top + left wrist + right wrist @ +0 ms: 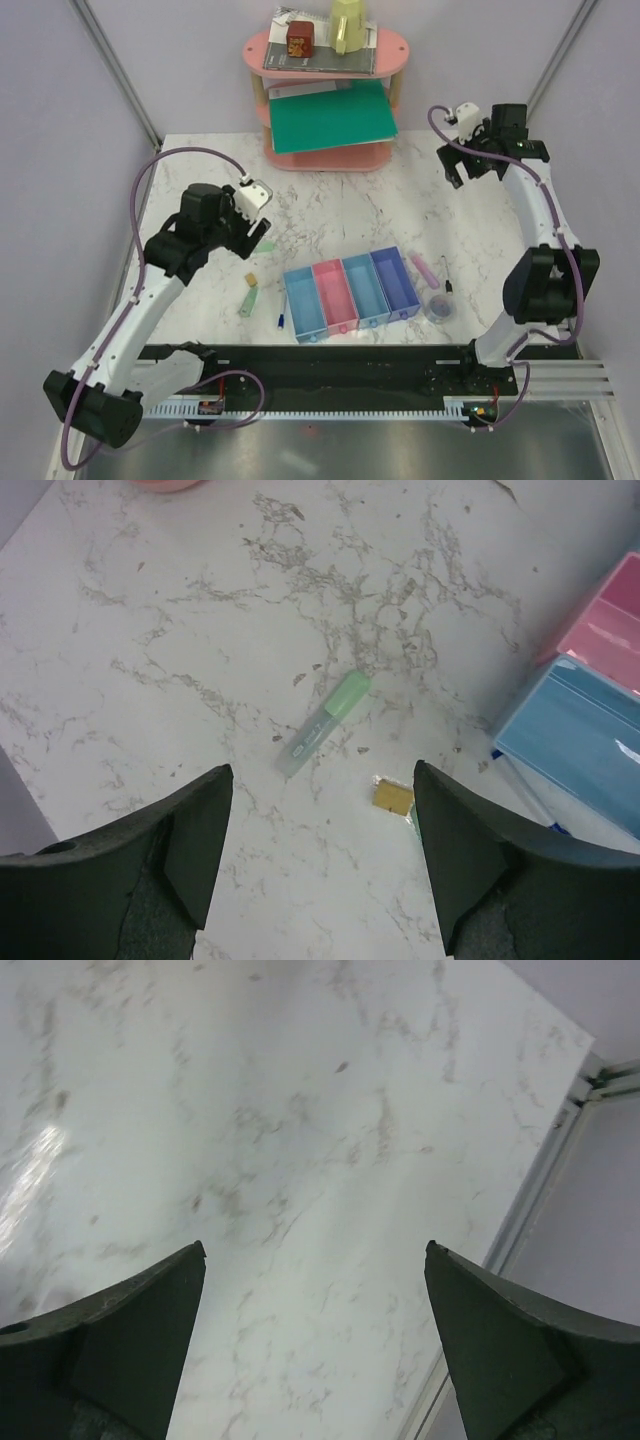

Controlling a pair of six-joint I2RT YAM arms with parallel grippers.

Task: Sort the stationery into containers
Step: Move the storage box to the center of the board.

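Note:
My left gripper [252, 235] is open and empty above the table, left of the containers. In the left wrist view [322, 768] a pale green marker [325, 723] lies just ahead of its open jaws, and a tan eraser [392, 796] lies by the right finger. From above, that marker [265, 246] lies by the gripper, with the eraser [251, 279] and a second pale green marker [248, 300] nearer. The white pen [282, 318] lies beside the light blue tray [303, 303]. The pink [335, 295], blue [365, 290] and violet-blue [395, 283] trays look empty. The pink-purple marker [424, 269], black pen [447, 277] and tape roll [440, 307] lie to their right. My right gripper [462, 165] is open and empty at the far right [315, 1245].
A pink oval three-tier shelf [385, 60] stands at the back with a green folder [333, 118], books and small items on it. The table's right edge rail [545, 1180] runs close to my right gripper.

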